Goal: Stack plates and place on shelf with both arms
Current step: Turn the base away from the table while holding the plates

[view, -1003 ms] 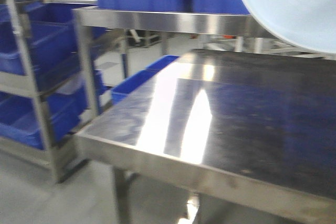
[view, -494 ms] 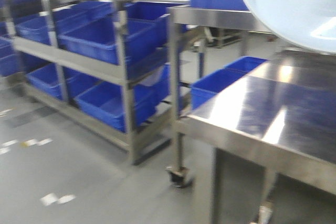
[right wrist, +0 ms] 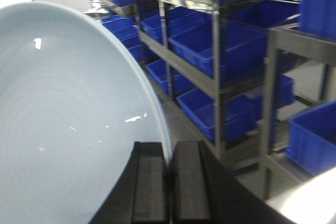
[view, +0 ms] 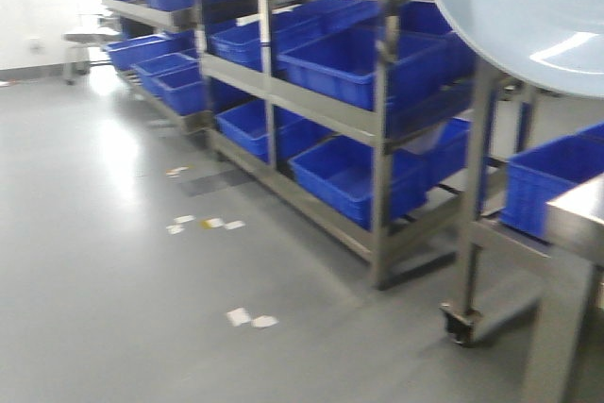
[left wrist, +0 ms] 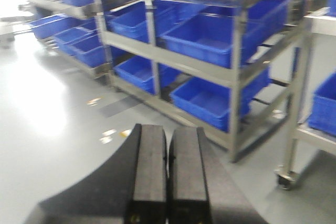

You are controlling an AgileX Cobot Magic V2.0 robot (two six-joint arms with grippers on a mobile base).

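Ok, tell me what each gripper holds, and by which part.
The right gripper pinches the pale blue plate by its rim. The left gripper is shut on nothing.

Free passage over open floor (view: 123, 233), left and lower frame. Centre-right blocked by shelf (view: 381, 139) uprights and blue crates (view: 349, 68). Upper right taken by plate (view: 528, 16); tabletop (view: 578, 222) corner intrudes at lower right edge.

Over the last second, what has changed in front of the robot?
The front view swung left: the shiny steel table slid off to the right until only its corner shows, and the racks of blue crates and grey floor came into view. The pale plate stayed in the top right corner; the right claw is clamped on its rim, and the left claw is shut, empty.
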